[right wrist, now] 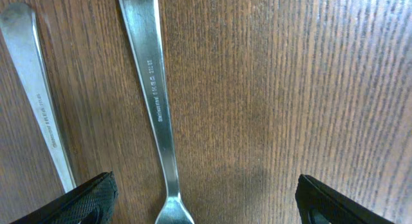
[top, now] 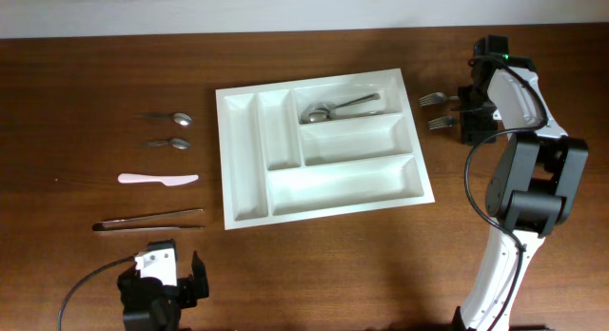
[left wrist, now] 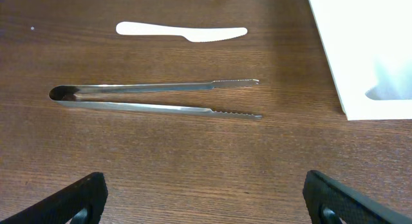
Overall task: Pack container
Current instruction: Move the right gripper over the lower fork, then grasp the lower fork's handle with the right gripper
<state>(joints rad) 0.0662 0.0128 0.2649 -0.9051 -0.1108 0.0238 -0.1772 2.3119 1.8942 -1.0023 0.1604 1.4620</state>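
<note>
The container (top: pixel 343 184) is a white cutlery tray in the middle of the table, and spoons (top: pixel 333 109) lie in its top right compartment. Two forks (top: pixel 433 99) (top: pixel 440 123) lie on the wood just right of it. My right gripper (top: pixel 470 115) hovers low over their handles, open. In the right wrist view one fork handle (right wrist: pixel 151 89) runs between the fingers, nearer the left one, and the other handle (right wrist: pixel 35 89) lies outside. My left gripper (top: pixel 166 274) is open near the front left edge, with steel tongs (left wrist: pixel 154 97) on the table ahead of it.
Left of the tray lie two spoons (top: pixel 171 118) (top: pixel 171 143), a pale plastic knife (top: pixel 157 179) and the tongs (top: pixel 147 220). The left wrist view shows the knife (left wrist: pixel 180 31) beyond the tongs and the tray's near corner (left wrist: pixel 367 50) at right.
</note>
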